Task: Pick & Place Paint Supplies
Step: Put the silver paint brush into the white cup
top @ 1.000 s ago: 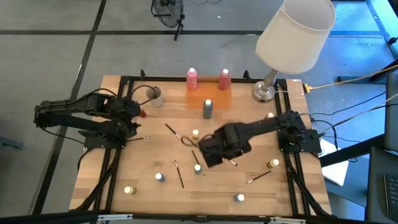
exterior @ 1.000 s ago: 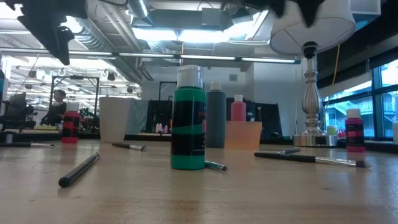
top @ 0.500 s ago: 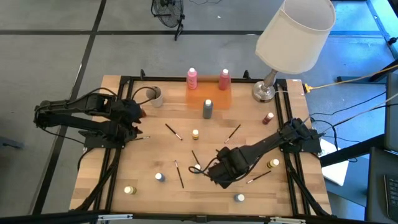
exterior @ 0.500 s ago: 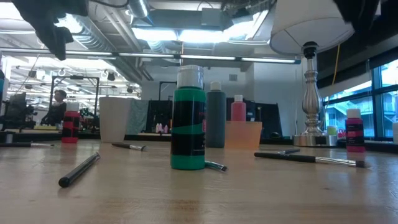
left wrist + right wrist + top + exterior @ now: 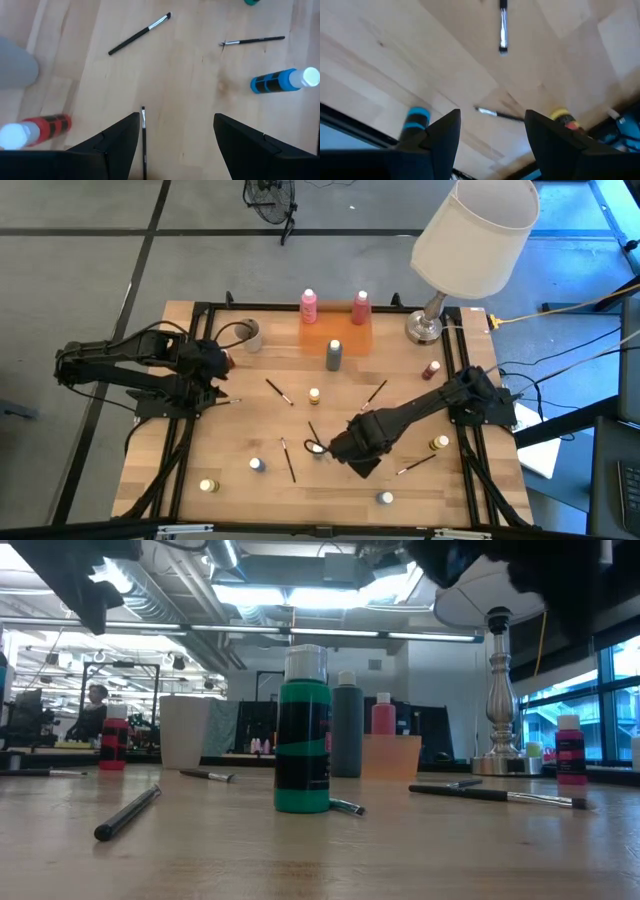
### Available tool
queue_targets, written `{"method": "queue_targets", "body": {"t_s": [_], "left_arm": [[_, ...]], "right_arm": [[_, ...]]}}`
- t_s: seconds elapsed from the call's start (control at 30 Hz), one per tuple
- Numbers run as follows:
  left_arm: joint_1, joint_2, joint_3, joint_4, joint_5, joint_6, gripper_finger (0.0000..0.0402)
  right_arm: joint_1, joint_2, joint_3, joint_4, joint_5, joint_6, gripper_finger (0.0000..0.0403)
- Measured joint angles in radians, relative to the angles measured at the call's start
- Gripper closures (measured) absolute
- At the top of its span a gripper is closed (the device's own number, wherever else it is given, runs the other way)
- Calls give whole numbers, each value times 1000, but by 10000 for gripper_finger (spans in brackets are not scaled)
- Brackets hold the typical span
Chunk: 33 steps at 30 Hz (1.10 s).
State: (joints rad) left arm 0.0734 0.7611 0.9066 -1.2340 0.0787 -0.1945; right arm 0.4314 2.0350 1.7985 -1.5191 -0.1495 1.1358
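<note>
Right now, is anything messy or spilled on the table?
Nothing is spilled. Thin brushes lie scattered at odd angles across the wooden table, and small pots stand dotted about.

Left arm folded at the bench's (image 5: 190, 470) left edge, left pincer (image 5: 175, 145) spread wide, empty. Right arm stretched diagonally toward centre-front, right pincer (image 5: 492, 132) parted, empty, above the surface.

Right wrist view: wooden table (image 5: 395, 65) past two spread dark fingers (image 5: 442, 135)

A brush (image 5: 503, 25), a thin dark brush (image 5: 497, 114), a blue bottle (image 5: 415, 120), and what looks like a yellow paint bottle.
</note>
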Motion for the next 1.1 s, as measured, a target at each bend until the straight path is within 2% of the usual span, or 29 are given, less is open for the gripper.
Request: {"method": "queue_targets", "body": {"t_s": [0.2, 0.43, 1.1], "left_arm": [[0, 1, 0, 34, 3, 50, 151], [0, 1, 0, 55, 3, 48, 151], [0, 1, 0, 56, -15, -240, 151]], "right_arm": [[-49, 0, 0, 19, 58, -59, 176], [-71, 0, 0, 8, 120, -261, 176], [-23, -3, -9, -48, 157, -335, 176]]}}
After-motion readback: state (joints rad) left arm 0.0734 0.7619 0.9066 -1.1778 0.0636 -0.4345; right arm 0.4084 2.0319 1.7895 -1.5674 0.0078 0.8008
